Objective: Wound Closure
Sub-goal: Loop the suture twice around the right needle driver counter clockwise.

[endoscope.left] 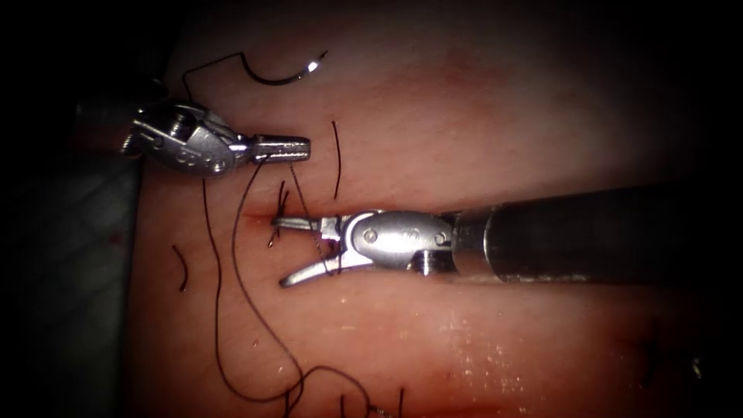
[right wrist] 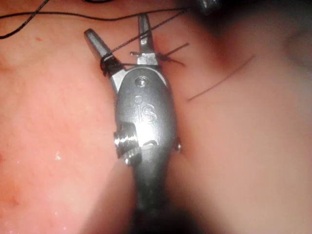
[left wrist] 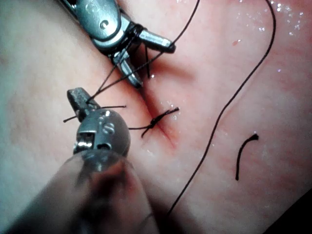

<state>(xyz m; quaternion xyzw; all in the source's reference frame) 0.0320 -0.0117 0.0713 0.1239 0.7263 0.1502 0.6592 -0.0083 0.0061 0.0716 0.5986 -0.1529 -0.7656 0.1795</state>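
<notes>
Item, nearest: the thread (endoscope.left: 232, 340) lay in a loose tangle on the near tissue (endoscope.left: 480, 348), from which two strands climbed away toward the far left. A cut end of thread (endoscope.left: 183, 268) lay apart at the near left.

Item, middle: the right hand (endoscope.left: 298, 251) came in from the right with its jaws spread wide at the cut (endoscope.left: 267, 224), grasping nothing. A strand of thread crossed the gap between the jaws close to their hinge. The upper jaw tip sat at the knot (left wrist: 155, 121), whose short tails stood up from the cut.

Item, further: the left hand (endoscope.left: 298, 147), to the left of and beyond the cut, was clenched on the thread. A second cut end of thread (endoscope.left: 337, 159) lay just to its right.

Item, farthest: the needle (endoscope.left: 286, 72) lay free on the tissue at the far left, held by neither hand and not in the tissue, thread trailing from its swaged end.

Risks, as we judged them: the right hand, if closed where it stood, could sever or fray the strand at its hinge. Its tip could snag the knot. The slack near loops could catch on either hand, and a pull on them could drag the unheld needle.
</notes>
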